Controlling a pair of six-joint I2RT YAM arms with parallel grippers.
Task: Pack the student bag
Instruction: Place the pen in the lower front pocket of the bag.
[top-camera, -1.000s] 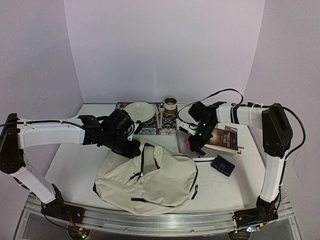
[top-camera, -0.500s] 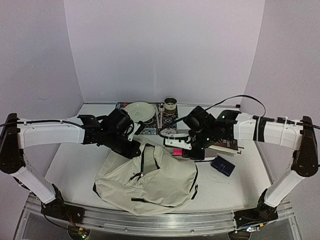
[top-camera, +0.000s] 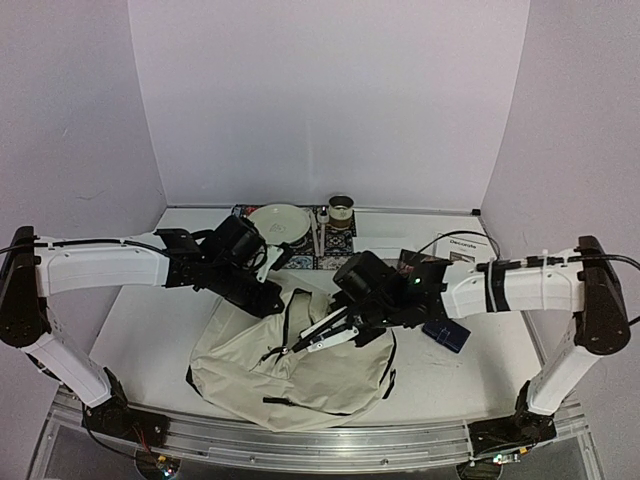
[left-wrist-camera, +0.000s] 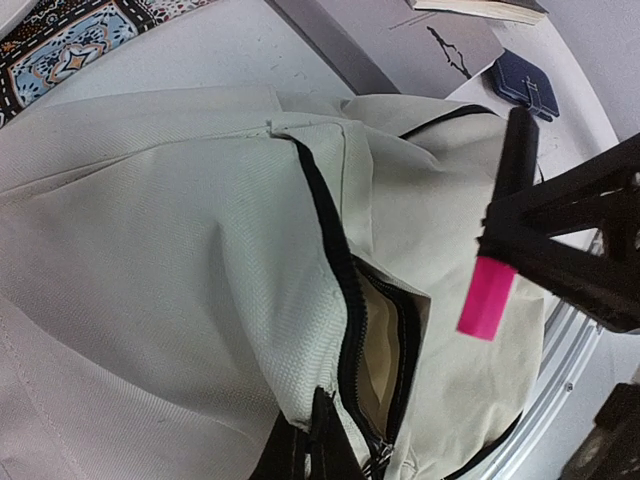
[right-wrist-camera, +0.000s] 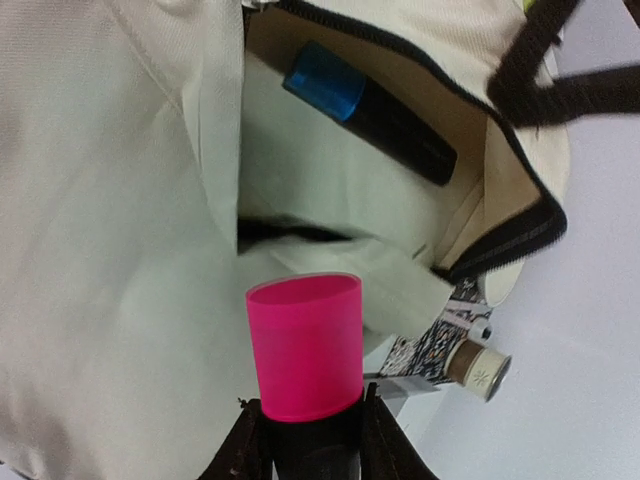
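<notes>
**Student bag** (top-camera: 300, 370): cream cloth with black zips and straps. It lies slumped on my table (top-camera: 150, 330), near the front middle between my two arms, with one pocket unzipped.

**Left pincer** (left-wrist-camera: 318, 445): closed tight on the zip edge of that pocket, holding its mouth agape.

**Right pincer** (right-wrist-camera: 305, 422): parted narrowly and clamped on the black barrel of a pink-capped marker (right-wrist-camera: 305, 345). The cap points away from my fingers, just over the pocket mouth.

**In the pocket:** a blue-capped marker (right-wrist-camera: 370, 105) with a black body, lying against the lining.

**Also on the table:**
- navy wallet (top-camera: 447, 335), just right of the bag
- white plate (top-camera: 280, 222) on a patterned mat (top-camera: 300, 258) at the far edge
</notes>
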